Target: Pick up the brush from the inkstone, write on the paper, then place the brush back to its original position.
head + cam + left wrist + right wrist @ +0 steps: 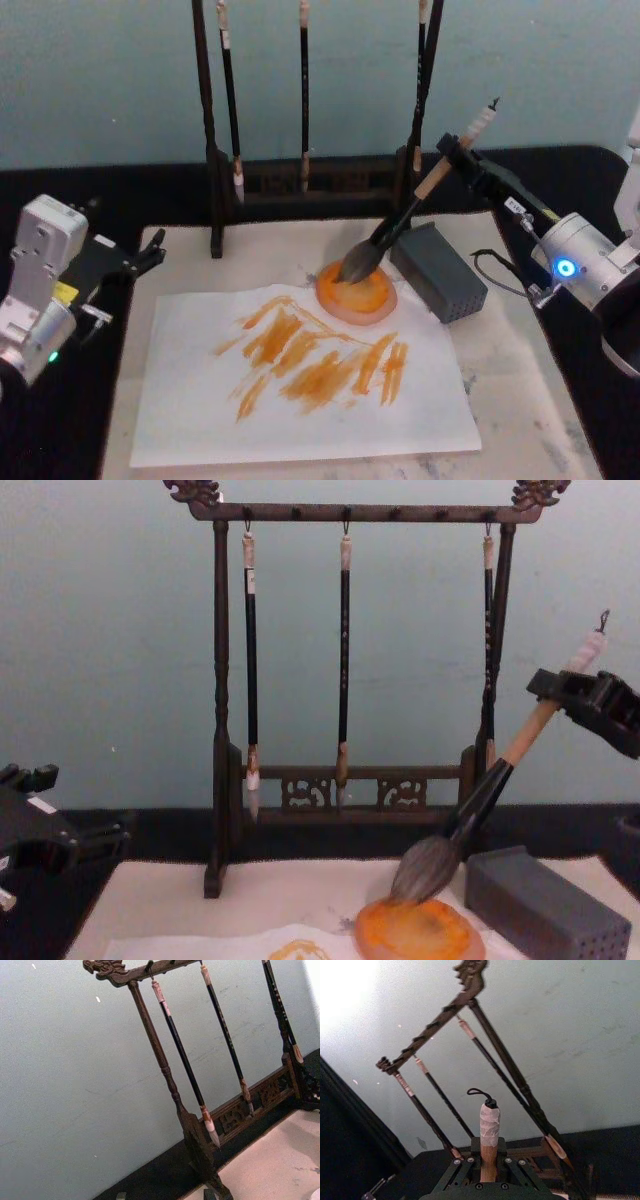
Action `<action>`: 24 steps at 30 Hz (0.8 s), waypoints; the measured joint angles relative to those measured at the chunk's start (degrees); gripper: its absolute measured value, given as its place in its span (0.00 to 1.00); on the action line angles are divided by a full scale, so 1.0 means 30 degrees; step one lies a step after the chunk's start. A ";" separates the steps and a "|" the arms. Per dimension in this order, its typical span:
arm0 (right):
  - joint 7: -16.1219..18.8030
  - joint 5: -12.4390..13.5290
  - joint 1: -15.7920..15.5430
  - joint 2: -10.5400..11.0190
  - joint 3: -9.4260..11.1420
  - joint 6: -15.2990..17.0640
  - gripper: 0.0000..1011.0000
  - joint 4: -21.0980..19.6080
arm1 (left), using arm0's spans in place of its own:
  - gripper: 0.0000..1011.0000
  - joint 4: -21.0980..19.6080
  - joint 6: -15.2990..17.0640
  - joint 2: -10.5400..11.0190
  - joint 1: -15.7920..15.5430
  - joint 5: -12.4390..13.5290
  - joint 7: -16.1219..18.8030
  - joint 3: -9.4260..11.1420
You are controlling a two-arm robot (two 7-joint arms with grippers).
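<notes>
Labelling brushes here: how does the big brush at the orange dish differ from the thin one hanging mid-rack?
The big brush has a thick grey-brown tuft and pale wooden handle; the middle hanging brush has a small tip and thin dark handle. The big brush leans tilted in the right gripper, tuft down at the dish; the hanging brush hangs straight from the rack, ungripped. Both point tip-down.

wooden rack point(158, 1050) | three thin brushes point(184, 1060) hanging | mat point(270, 1165) corner, possibly felt
</notes>
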 joint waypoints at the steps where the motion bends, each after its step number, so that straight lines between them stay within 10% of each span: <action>1: -0.0075 0.0227 0.0110 -0.0039 0.0016 0.0156 0.17 0.0198 | 0.99 0.0001 0.0000 0.0000 0.0000 0.0000 -0.0001 -0.0001; 24: -0.0492 0.2788 0.2018 -0.0447 -0.0295 0.1647 0.17 0.3933 | 0.99 0.0000 0.0000 0.0000 0.0000 -0.0001 0.0000 -0.0001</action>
